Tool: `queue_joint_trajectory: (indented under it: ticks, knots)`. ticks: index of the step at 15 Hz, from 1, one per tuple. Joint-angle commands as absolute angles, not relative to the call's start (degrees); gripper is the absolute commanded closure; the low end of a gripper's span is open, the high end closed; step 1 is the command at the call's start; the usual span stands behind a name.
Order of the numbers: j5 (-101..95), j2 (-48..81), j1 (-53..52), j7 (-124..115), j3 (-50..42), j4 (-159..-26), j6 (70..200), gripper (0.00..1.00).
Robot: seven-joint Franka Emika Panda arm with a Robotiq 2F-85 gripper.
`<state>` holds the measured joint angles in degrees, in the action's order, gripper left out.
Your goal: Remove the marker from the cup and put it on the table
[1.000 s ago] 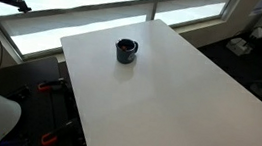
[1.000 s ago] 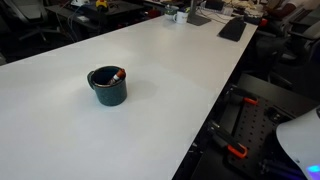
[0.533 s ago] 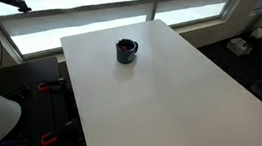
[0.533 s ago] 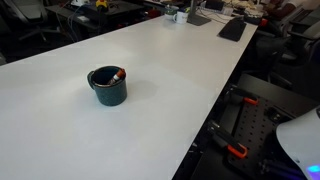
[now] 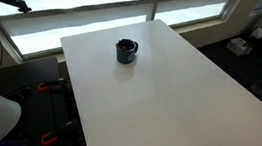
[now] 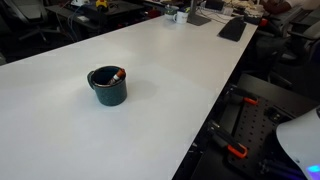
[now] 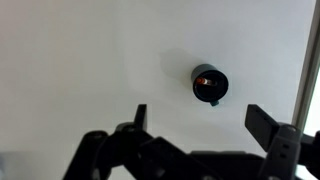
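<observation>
White counter (image 7: 80,60), cup (image 7: 210,84) sits ahead of my jaws, well apart, roughly btwn the tip lines. Marker (image 6: 118,74) leans inside vs rim. Jaws wide apart, empty. Risks: finger clips rim on approach, cup tips or slides; thin marker slips if pinch lands off-centre.

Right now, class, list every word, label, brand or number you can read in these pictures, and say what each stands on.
None can be read. The cup shows no print, the marker is too small to show any, and the table is plain white. The far-end clutter is too blurred.
</observation>
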<state>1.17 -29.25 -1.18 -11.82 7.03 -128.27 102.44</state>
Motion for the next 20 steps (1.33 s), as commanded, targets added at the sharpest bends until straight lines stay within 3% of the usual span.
queue_joint_trajectory:
  ticks: [1, 20]
  knots:
    - [1.0, -29.2, -1.5, -11.9, 6.8, -128.2, 102.3, 0.0]
    - [0.9, -28.0, -1.4, -12.8, 7.1, -128.2, 103.3, 0.0]
